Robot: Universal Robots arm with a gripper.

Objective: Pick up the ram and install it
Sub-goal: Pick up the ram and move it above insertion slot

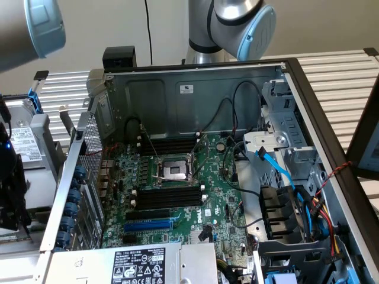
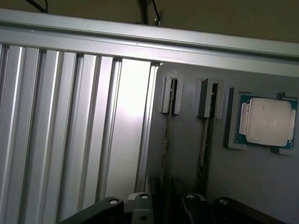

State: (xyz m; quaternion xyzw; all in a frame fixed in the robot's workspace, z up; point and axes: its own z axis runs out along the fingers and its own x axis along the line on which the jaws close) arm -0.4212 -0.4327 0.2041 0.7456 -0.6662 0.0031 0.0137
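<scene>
Slatted aluminium table [image 1: 337, 65] carries an open computer case [image 1: 195, 89], centre of the exterior view. Upper left: a grey-and-blue arm segment [image 1: 35, 26]. Centre: the motherboard [image 1: 222, 207] with CPU socket [image 1: 176, 170] and black memory slots [image 1: 169, 196]; a blue expansion slot [image 1: 148, 225] sits lower centre. Right: a blue cable [image 1: 275, 168] by the drive cage.

Wrist view: the ram [image 2: 166, 140] stands on edge in a grey holder tray [image 2: 252, 186], in line with the gripper [image 2: 164, 205]. A second stick [image 2: 204, 140] stands just beside the ram, and a processor [image 2: 267, 121] lies beyond that. Gripper opening: cannot tell.
</scene>
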